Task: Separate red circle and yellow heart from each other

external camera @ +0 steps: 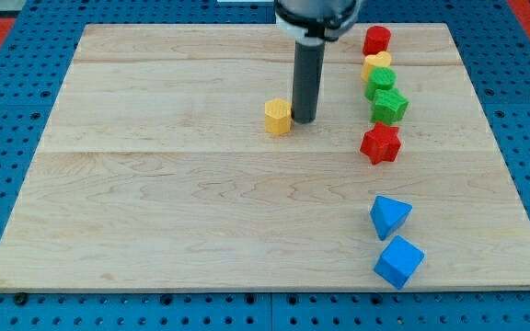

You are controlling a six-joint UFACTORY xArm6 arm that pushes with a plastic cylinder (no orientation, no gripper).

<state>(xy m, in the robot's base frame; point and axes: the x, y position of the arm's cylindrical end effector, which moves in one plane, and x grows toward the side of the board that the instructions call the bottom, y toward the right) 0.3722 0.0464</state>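
The red circle [376, 39] sits near the view's top right on the wooden board. The yellow heart [376, 63] lies just below it, touching it. My tip [305, 120] is well to the left of both, right beside a yellow hexagon [278, 117] on its right side.
Below the yellow heart run a green circle [382, 80], a green star [390, 106] and a red star [381, 142] in a column. A blue triangle [389, 217] and a blue cube [398, 261] lie at the bottom right. The board's right edge [500, 138] is close.
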